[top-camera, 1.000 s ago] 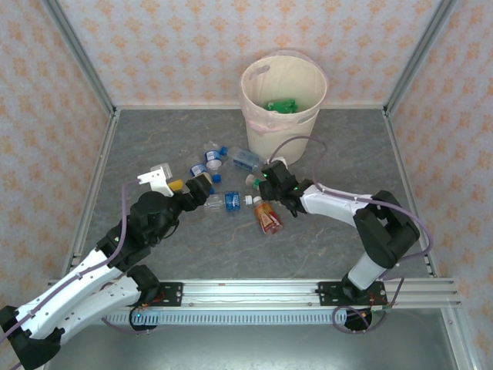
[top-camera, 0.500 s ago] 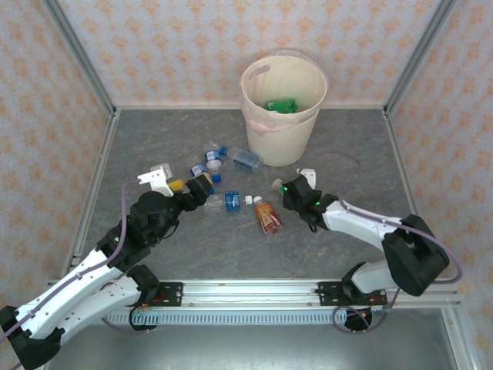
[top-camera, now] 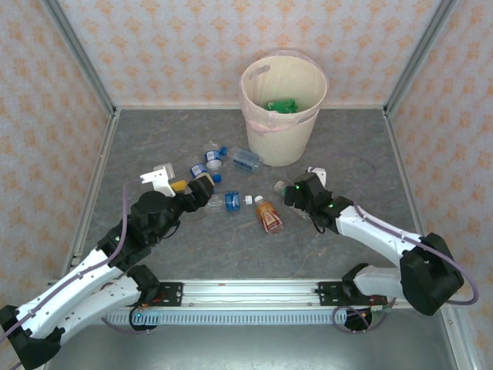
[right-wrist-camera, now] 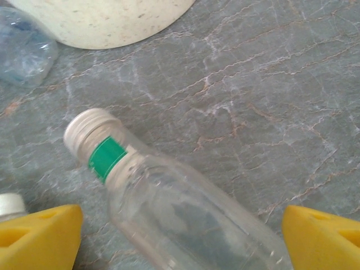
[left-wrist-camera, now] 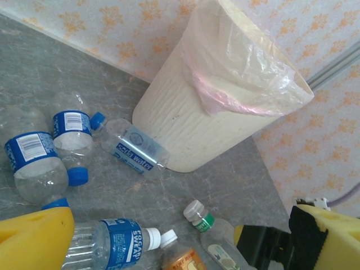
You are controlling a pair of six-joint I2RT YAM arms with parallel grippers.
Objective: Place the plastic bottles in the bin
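The cream bin (top-camera: 283, 104) stands at the back with green bottles (top-camera: 281, 105) inside it. Several plastic bottles lie on the grey floor: blue-labelled ones (top-camera: 212, 160), a soda-water one (top-camera: 246, 159), another blue-labelled one (top-camera: 229, 202) and an orange one (top-camera: 268, 216). My right gripper (top-camera: 293, 193) is open. A clear bottle with a green neck band (right-wrist-camera: 169, 208) lies between its yellow fingers (right-wrist-camera: 39, 233) without touching them. My left gripper (top-camera: 185, 183) hangs open over the cluster, and the blue-labelled bottle (left-wrist-camera: 112, 242) lies beside its left finger (left-wrist-camera: 31, 239).
Patterned walls and metal posts enclose the floor on three sides. The bin (left-wrist-camera: 225, 95) has a pink liner bunched at its rim. A rail (top-camera: 254, 291) runs along the near edge by the arm bases. Open floor lies to the right of the bin and behind my right arm.
My right arm has swung right and nearer, away from the bottle cluster, and its jaws have widened round the green-banded bottle. The left arm has barely moved.
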